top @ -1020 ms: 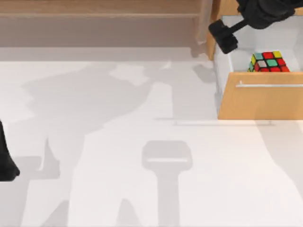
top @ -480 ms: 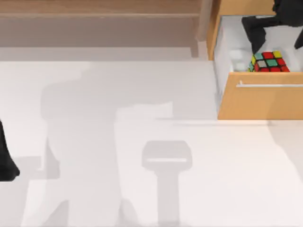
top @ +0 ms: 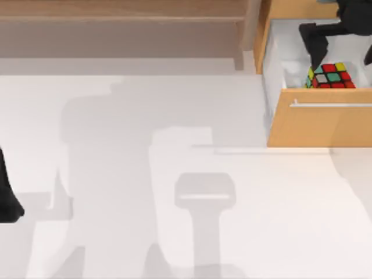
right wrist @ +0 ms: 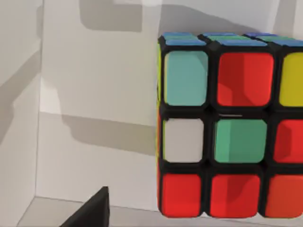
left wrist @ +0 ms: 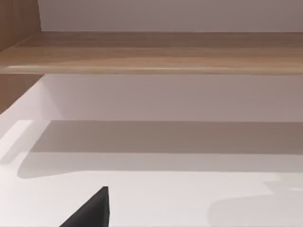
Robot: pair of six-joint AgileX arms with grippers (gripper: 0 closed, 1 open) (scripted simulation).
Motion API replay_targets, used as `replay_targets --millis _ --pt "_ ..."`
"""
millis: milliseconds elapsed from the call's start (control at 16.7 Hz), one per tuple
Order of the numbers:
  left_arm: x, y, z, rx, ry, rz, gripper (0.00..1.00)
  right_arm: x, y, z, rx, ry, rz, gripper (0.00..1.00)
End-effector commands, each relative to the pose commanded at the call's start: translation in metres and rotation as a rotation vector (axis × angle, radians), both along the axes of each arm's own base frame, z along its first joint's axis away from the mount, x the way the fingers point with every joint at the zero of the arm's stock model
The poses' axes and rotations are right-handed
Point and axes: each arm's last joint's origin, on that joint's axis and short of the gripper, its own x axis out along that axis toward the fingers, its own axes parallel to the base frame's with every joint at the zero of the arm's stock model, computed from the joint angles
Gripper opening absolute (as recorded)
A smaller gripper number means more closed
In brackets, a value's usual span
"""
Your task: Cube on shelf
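A plain white table [top: 174, 174] carries a long light-brown wooden shelf [top: 122, 17] along its far edge and, at the far right, an orange-tan drawer cabinet [top: 319, 122] whose open white drawer holds a small multicoloured puzzle cube [top: 331, 76].

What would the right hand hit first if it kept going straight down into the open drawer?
Probably the cube: the right hand hangs just above it in the open drawer, though the remaining gap is unclear.
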Motion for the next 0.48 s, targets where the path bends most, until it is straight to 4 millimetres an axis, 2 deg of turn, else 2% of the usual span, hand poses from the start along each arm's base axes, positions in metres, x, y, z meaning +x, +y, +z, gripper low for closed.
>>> replay_targets --millis 180,480 --pt "0.000 0.000 0.000 0.000 0.000 0.000 1.00 -0.007 0.009 0.009 -0.001 0.002 -0.004 1.00" --pt "0.000 0.000 0.000 0.000 0.000 0.000 1.00 -0.038 0.036 0.042 0.001 0.004 -0.006 1.00"
